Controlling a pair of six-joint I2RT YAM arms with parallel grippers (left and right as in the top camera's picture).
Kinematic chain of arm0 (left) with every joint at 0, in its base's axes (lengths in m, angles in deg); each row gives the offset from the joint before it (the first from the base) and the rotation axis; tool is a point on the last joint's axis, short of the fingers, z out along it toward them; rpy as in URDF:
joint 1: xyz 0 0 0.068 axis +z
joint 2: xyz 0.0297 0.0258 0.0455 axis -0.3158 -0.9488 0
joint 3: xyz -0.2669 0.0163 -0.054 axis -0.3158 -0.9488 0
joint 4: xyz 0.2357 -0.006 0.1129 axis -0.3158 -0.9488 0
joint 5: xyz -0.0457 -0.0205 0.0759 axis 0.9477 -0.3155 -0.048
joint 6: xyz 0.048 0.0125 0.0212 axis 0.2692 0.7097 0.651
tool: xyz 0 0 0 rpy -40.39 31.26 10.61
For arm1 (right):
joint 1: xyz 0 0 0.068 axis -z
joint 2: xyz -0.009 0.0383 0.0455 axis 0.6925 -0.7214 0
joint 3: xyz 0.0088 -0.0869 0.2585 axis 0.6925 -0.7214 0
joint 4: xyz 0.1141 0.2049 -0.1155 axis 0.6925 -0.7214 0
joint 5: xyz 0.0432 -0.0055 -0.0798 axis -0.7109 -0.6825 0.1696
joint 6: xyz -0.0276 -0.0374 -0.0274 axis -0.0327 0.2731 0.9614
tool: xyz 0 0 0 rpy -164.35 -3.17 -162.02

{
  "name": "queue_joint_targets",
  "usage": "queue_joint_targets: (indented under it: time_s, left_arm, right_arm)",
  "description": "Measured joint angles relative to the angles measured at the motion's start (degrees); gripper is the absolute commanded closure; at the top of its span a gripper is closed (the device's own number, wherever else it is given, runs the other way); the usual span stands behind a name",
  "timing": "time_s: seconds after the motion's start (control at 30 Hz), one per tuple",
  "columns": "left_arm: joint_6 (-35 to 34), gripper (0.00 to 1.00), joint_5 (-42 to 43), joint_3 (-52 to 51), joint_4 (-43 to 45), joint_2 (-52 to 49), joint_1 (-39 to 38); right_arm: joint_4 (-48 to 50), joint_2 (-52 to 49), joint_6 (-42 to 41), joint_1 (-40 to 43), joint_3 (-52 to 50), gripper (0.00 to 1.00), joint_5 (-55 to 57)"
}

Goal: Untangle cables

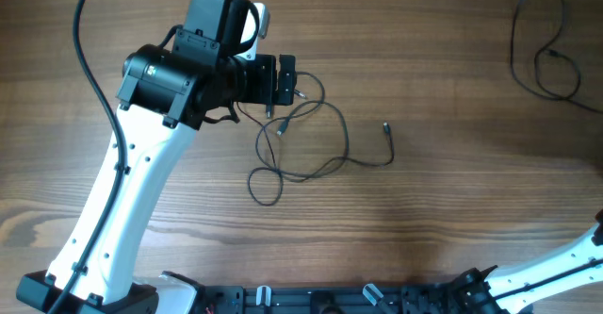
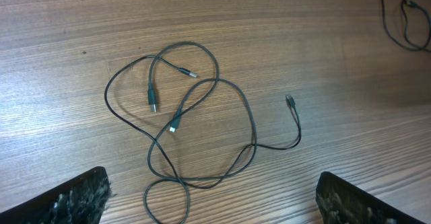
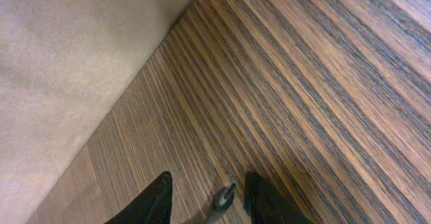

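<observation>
Now, cables from above: a loose tangle of thin black cables (image 1: 347, 142) lies on the brown wooden bench (image 1: 452, 201), a bit left of the middle. Small plug tips poke out of it.
Far cable from above: one more thin black loop, the far cable (image 1: 556, 57), lies well apart in the top right corner.
Left arm from above: the white left arm (image 1: 122, 210) reaches up from the bottom left corner. Its black wrist bends to the right, and the left pincer (image 1: 292, 80) is over the top of the tangle.
Right arm from above: only a bit of the right arm (image 1: 565, 262) shows, low on the right.
Cables from the left wrist: the cables (image 2: 254, 126) cross in big loops, with four plug tips showing.
Left pincer from the left wrist: the left pincer (image 2: 212, 177) is wide open and holds nothing.
Right pincer from the right wrist: the right pincer (image 3: 209, 197) has two dark fingers (image 3: 151, 200) near each other, close to the bench edge. A small grey tip (image 3: 225, 198) stands in the gap. I cannot tell if it is gripped.
</observation>
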Motion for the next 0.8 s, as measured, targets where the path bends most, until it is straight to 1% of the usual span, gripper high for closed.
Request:
queue_joint_targets:
  time_s: [0.03, 0.23, 0.43, 0.47, 0.53, 0.6, 0.7, 0.8]
  left_arm:
    - [-0.02, 0.00, 0.00, 0.00, -0.02, 0.00, 0.00]
    - [-0.02, 0.00, 0.00, 0.00, 0.39, 0.00, 0.00]
    - [-0.02, 0.00, 0.00, 0.00, 0.85, 0.00, 0.00]
    - [-0.02, 0.00, 0.00, 0.00, 0.98, 0.00, 0.00]
    - [-0.02, 0.00, 0.00, 0.00, 1.62, 0.00, 0.00]
    - [-0.02, 0.00, 0.00, 0.00, 2.16, 0.00, 0.00]
    - [-0.02, 0.00, 0.00, 0.00, 2.58, -0.11, 0.00]
    - [0.00, 0.00, 0.00, 0.00, 2.40, -0.87, 0.00]
  right_arm:
    - [0.39, -0.26, 0.13, 0.00, 0.17, 0.95, 0.20]
    - [0.70, -1.38, 2.38, 0.35, 0.37, 0.96, -0.22]
    - [-0.11, -0.46, 6.01, 2.29, 0.48, 0.96, -7.74]
    - [-1.22, 0.20, 7.30, 2.32, 0.42, 0.95, -10.67]
    - [-2.80, 1.27, 10.62, 0.98, 0.31, 0.96, -14.84]
    - [-4.72, 2.38, 16.68, -2.47, 0.28, 0.96, -18.34]
    - [-6.64, 5.57, 22.67, -8.17, 1.11, 0.96, -19.87]
    - [-6.82, 7.21, 27.10, -12.94, 5.14, 0.96, -21.18]
